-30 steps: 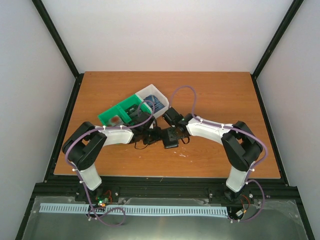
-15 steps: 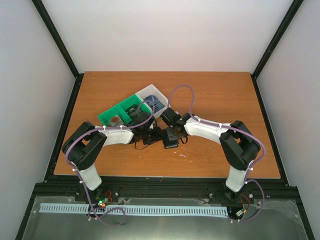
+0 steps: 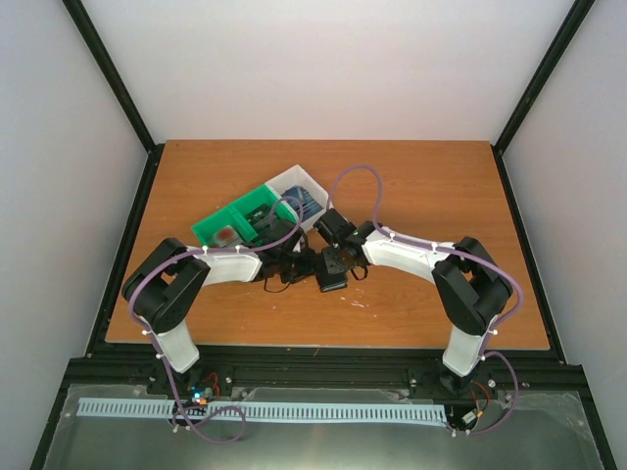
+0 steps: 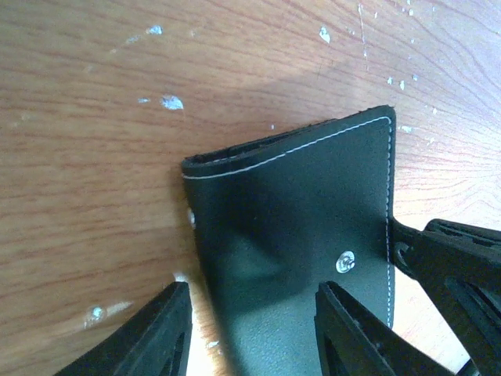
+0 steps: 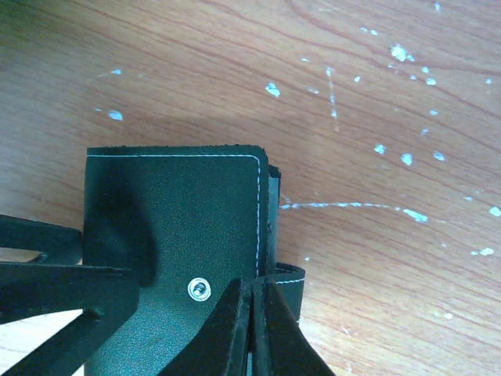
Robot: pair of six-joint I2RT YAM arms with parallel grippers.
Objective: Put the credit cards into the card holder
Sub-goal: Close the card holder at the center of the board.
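Near the table's middle, just ahead of both wrists: card holder (image 3: 333, 278), black and folded, on the orange-brown wooden table (image 3: 441, 196). White stitching runs along its edges, and a metal snap stud (image 5: 199, 291) sits on the upper face.

Left gripper (image 4: 253, 291): jaws roughly half apart, astride one side edge of the holder. One finger is over bare wood just beside the holder's edge, with a sliver of table showing between. The other is over the black face near the stud. No grip visible.

Right gripper (image 5: 252, 288): fingers pressed together, tips at the holder's stitched side edge, beside the stud and the snap tab (image 5: 286, 274). Whether leather is nipped between them, cannot tell.

Green and white bin (image 3: 211, 231) is behind the left wrist. Credit cards (image 3: 311, 204) show as a blue patch in its white end compartment. A pinkish card (image 3: 227, 236) lies in a green compartment. Both are apart from the holder.
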